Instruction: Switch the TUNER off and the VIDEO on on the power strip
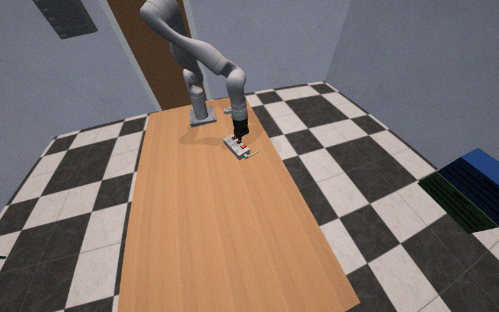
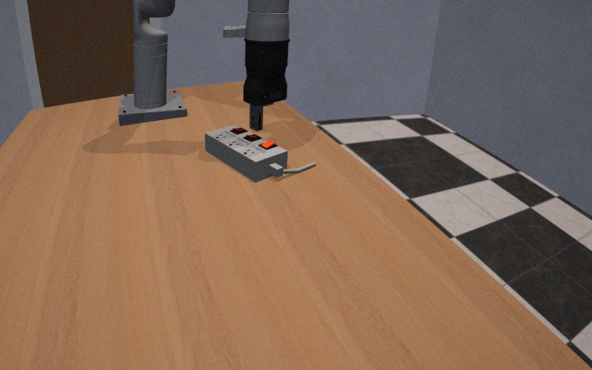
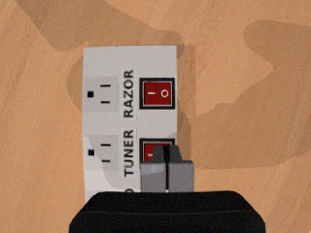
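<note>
A grey power strip lies flat on the wooden table, right way up, with a short cable stub at its near end. It has three red rocker switches. The one nearest the cable glows bright orange-red; the middle one and the far one look dark. In the wrist view the far switch is labelled RAZOR and the middle one TUNER. The third label is hidden under my gripper. My gripper is shut and empty, pointing straight down, its tips just above the far edge of the TUNER switch.
The arm's base plate is bolted to the table behind the strip. The table's right edge runs close beside the strip, with checkered floor below. A blue and green crate stands on the floor far to the right.
</note>
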